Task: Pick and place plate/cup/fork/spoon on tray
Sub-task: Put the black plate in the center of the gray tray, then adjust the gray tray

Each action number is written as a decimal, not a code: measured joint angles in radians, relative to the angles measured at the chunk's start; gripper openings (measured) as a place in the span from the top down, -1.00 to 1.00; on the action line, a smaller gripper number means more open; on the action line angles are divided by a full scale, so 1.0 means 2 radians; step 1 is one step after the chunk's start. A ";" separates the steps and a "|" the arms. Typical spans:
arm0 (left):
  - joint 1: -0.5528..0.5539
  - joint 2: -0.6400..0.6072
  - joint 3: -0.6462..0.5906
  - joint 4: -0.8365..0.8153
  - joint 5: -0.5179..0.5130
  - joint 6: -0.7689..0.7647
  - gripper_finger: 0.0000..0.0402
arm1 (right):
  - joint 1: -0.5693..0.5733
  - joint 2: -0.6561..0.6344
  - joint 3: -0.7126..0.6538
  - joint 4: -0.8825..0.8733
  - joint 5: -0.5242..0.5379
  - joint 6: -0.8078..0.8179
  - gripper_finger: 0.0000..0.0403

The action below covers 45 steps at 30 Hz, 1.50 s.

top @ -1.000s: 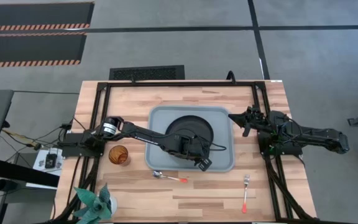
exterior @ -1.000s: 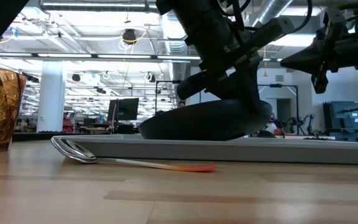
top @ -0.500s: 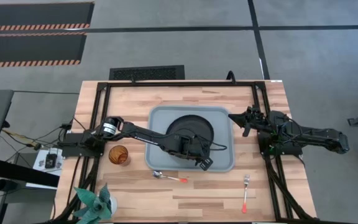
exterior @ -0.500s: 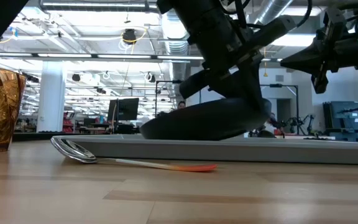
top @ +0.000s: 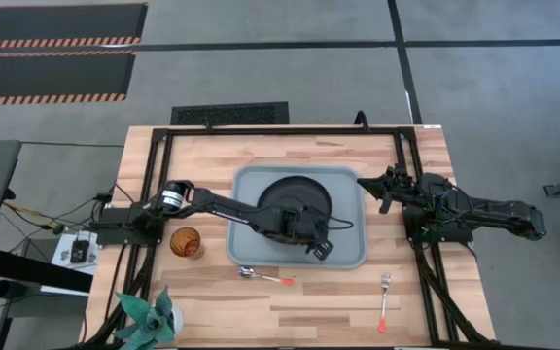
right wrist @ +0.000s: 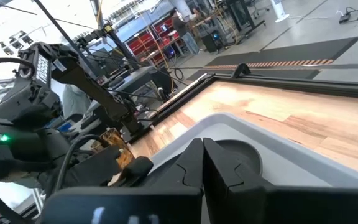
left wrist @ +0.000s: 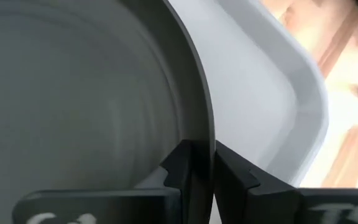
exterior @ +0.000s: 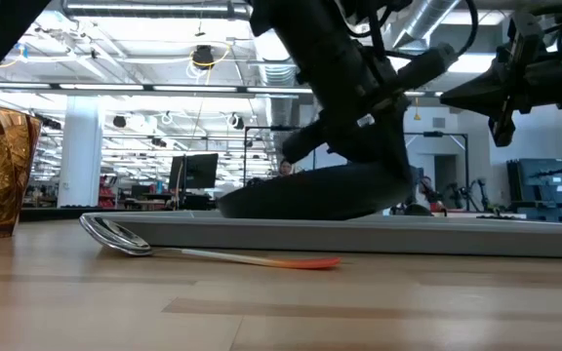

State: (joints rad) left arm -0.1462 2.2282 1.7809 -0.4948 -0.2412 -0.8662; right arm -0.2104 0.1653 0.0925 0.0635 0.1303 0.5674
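Note:
The black plate (top: 295,204) lies over the grey-blue tray (top: 251,177) in the middle of the table. It also shows in the low view (exterior: 310,195). My left gripper (top: 316,243) is shut on the plate's near right rim. My right gripper (top: 369,185) is shut and empty, above the table just right of the tray. The amber cup (top: 186,242) stands left of the tray. The spoon (top: 265,277) lies flat in front of the tray. The fork (top: 384,299) lies flat at the near right. My left gripper pinches the plate's raised rim (left wrist: 201,124), one finger (left wrist: 178,169) inside the plate and one (left wrist: 236,173) outside. It comes slanting down from the table's left. The plate sits low in the tray, its held side slightly raised; the tray's rim (exterior: 359,234) hides its underside.
A green paper plant (top: 149,316) stands at the table's near left corner. Black frame rails (top: 154,175) run along the left and right sides. Bare wood lies in front of the tray, between the spoon and the fork.
My left gripper has moved slightly toward the far edge with the plate's rim. The plate has tipped flatter in the tray.

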 joint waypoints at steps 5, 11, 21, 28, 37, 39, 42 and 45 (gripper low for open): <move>0.001 0.030 -0.001 0.018 0.009 -0.005 0.85 | 0.000 0.000 0.000 0.001 0.001 0.000 0.92; 0.001 0.042 0.005 0.030 0.018 -0.019 0.83 | 0.001 -0.002 0.000 -0.002 0.000 0.000 0.91; 0.004 0.043 0.005 0.022 0.042 -0.030 0.51 | 0.000 -0.002 0.000 -0.002 -0.001 0.000 0.92; 0.005 0.029 0.011 0.014 0.053 -0.006 0.44 | 0.000 -0.002 0.000 -0.002 -0.001 0.000 0.84; 0.005 -0.019 0.026 -0.007 0.025 0.051 0.51 | 0.001 0.000 0.000 -0.019 -0.019 -0.021 0.91; 0.006 -0.045 0.018 -0.021 0.006 0.063 0.63 | 0.000 0.000 0.003 -0.043 -0.019 -0.021 0.96; 0.010 -0.083 -0.012 -0.007 0.004 0.084 0.91 | 0.000 0.006 0.022 -0.107 -0.010 -0.023 0.96; 0.017 -0.122 -0.074 0.061 0.027 0.098 0.97 | 0.000 0.019 0.042 -0.155 0.002 -0.033 0.96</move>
State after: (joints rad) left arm -0.1121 1.9849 1.6337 -0.3723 -0.1866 -0.6702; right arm -0.2111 0.2023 0.1758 -0.2469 0.1340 0.5011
